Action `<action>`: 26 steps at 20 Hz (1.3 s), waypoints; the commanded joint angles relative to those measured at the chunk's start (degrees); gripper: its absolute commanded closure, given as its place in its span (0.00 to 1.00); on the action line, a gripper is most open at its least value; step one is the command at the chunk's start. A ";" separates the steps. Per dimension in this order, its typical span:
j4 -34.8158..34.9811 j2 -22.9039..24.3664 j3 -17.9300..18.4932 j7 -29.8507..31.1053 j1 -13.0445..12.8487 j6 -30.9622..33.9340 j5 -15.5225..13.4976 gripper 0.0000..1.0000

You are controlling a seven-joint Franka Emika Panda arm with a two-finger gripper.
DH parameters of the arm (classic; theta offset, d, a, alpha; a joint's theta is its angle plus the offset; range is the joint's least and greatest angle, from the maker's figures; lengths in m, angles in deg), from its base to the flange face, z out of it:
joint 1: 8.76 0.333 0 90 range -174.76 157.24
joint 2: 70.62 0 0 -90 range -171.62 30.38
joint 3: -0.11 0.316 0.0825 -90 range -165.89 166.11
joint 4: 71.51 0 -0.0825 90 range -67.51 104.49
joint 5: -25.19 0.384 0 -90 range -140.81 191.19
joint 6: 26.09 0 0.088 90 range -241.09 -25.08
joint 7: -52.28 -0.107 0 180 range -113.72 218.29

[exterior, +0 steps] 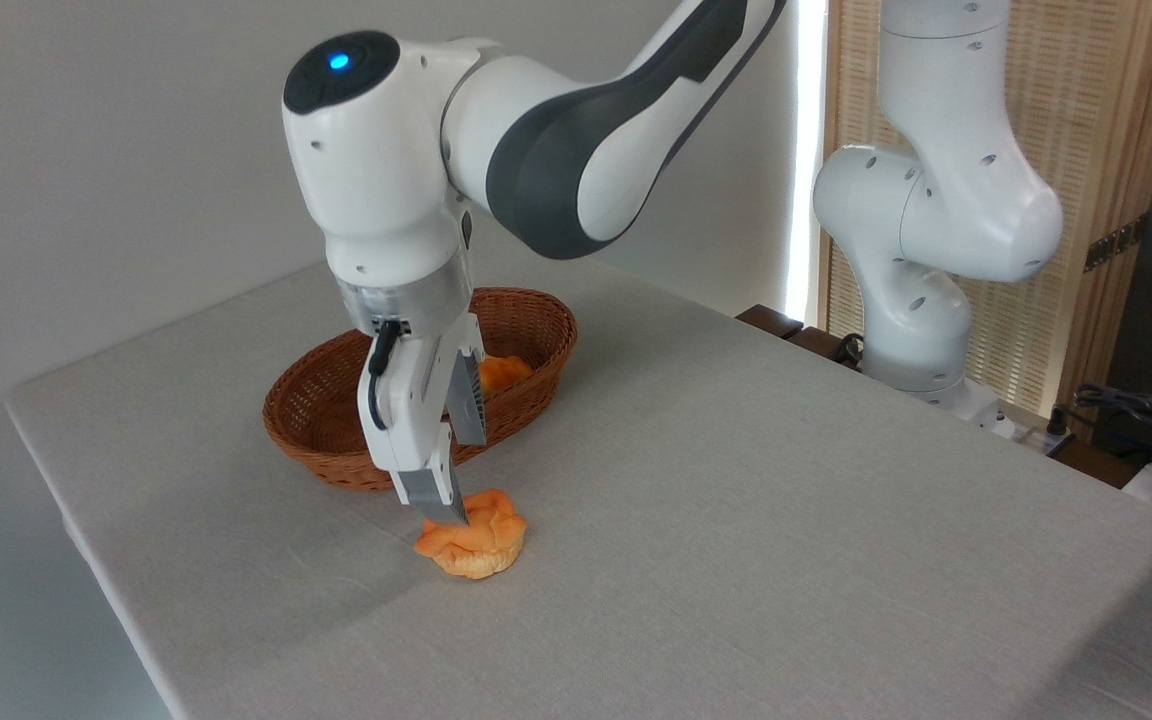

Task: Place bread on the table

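Observation:
The bread point(476, 540), a small orange-golden knotted bun, rests on the grey-beige table point(736, 520) just in front of the wicker basket. My gripper point(460, 478) hangs straight over its left side, open, with the fingers spread apart. The near fingertip point(441, 505) overlaps the bun's top left edge in the picture; I cannot tell whether it touches. The far finger stands back toward the basket, clear of the bun.
The brown oval wicker basket point(336, 400) stands behind the gripper, with another orange piece of bread point(504, 370) inside it. The arm's white base point(921, 330) rises at the table's far right edge. Cables lie at the right beyond the table.

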 commanded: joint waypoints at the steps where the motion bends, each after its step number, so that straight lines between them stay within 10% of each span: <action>1: -1.82 3.04 1.69 4.74 -0.10 0.81 0.49 0.00; 16: -15.80 6.30 4.94 32.36 0.16 9.24 0.84 0.00; 26: -18.09 5.33 1.53 44.81 -0.10 16.37 7.87 0.00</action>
